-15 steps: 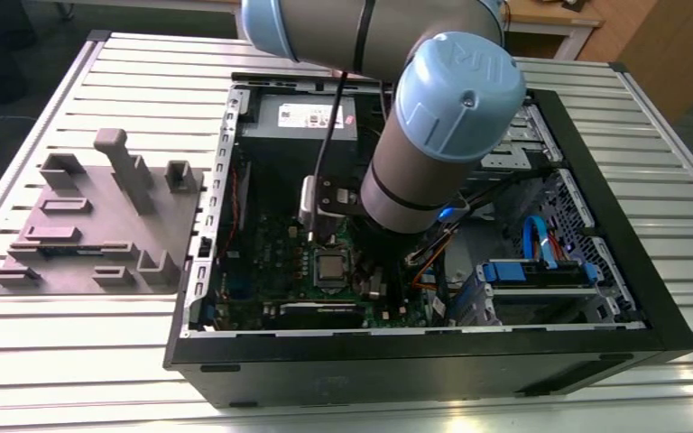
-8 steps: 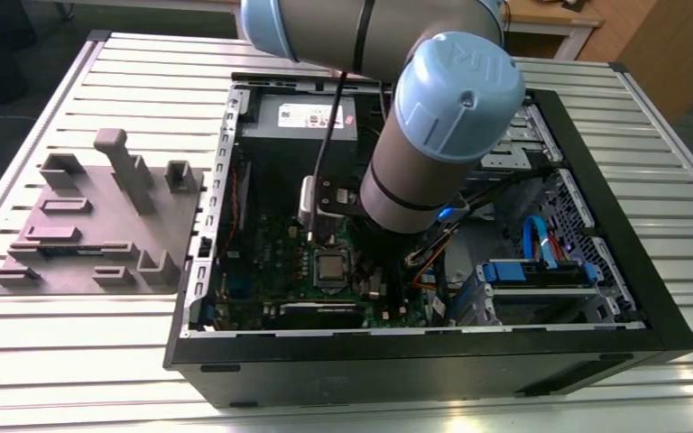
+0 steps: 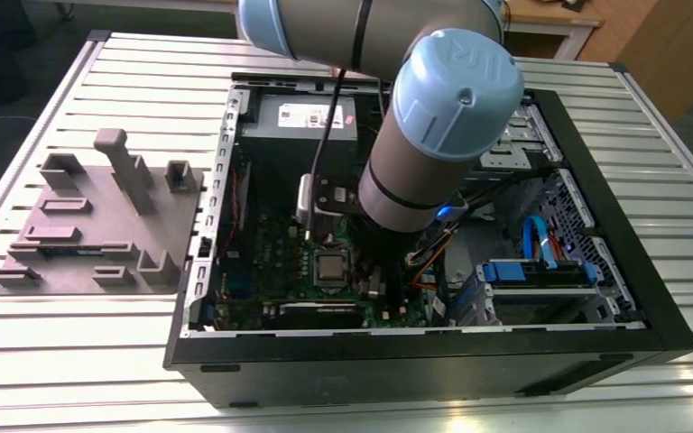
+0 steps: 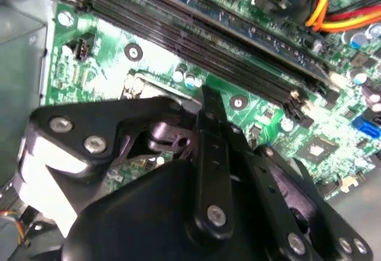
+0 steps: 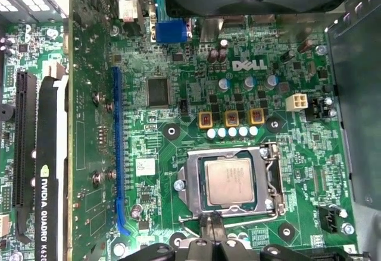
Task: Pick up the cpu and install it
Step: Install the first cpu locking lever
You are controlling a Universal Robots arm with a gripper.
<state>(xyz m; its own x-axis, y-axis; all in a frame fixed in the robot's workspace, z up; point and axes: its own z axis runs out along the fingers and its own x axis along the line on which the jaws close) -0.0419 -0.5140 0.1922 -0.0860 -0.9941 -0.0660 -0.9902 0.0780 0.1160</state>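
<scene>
pincer [image 4: 205, 97]: black linkage fingers drawn together to a narrow tip with nothing between them, hanging low over the green motherboard [image 5: 250, 82] inside the open computer case [image 3: 612, 271].
cpu [image 5: 229, 181]: lies flat in its socket [image 5: 231, 181], silver top up, just ahead of the pincer tip in the first wrist view; whether the tip touches the socket frame cannot be told.
socket: metal frame around the chip, retention lever along one side.
arm [image 3: 437, 144]: reaches down into the case in the exterior view.
grey moulded plate [image 3: 100, 225]: on the slatted table [image 3: 69, 361], well apart from the pincer, outside the case.
</scene>
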